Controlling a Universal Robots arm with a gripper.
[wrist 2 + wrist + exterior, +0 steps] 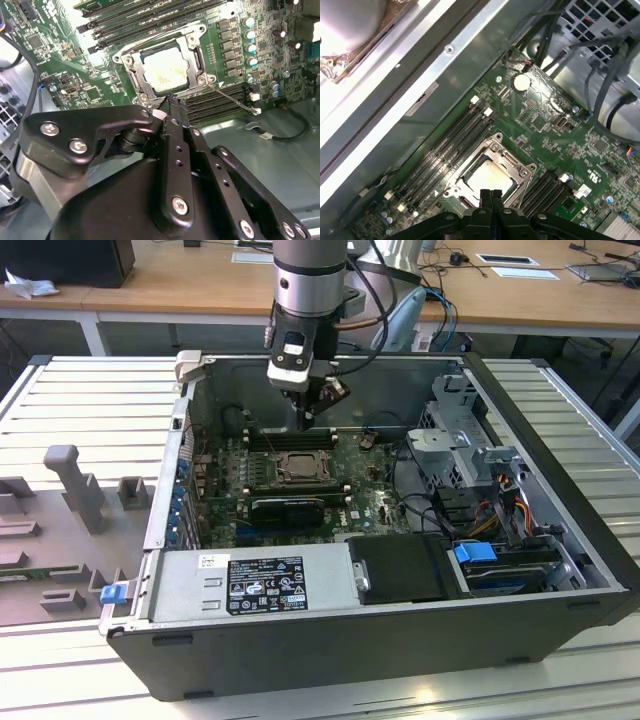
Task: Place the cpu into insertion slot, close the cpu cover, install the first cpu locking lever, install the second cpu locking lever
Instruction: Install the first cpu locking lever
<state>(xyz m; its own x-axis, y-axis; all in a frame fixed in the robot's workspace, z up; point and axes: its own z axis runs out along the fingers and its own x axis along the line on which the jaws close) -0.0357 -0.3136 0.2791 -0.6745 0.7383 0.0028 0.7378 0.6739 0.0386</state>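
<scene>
Seen from the arm's own cameras, the black gripper (170,102) points down into an open computer case (400,640), its two fingers (484,196) clenched flat against each other with nothing visible between them. Just ahead of the fingertips, almost touching their end, lies the insertion slot (205,80), a square socket with a silvery metal frame. The cpu (162,70) sits inside it, its pale silvery top facing up and framed on all sides. The cpu cover (512,161), a thin metal plate with a square window, lies down flat over the chip's edges, so the chip shows through the window. From the socket corner nearest the fingertips a thin wire locking lever (232,98) runs off to one side; whether it is latched cannot be told. Flanking the socket on both sides of the fingers are rows of long, narrow black memory slots (450,145) on the green motherboard (545,125). Farther past the socket a round silver coin battery (521,82) sits on the board, and beyond it dark cables (600,100) loop toward a metal drive cage. In the exterior view the arm hangs over the socket from above, the case rests on a ribbed metal table (90,400), and wooden desks (150,290) stand behind.
</scene>
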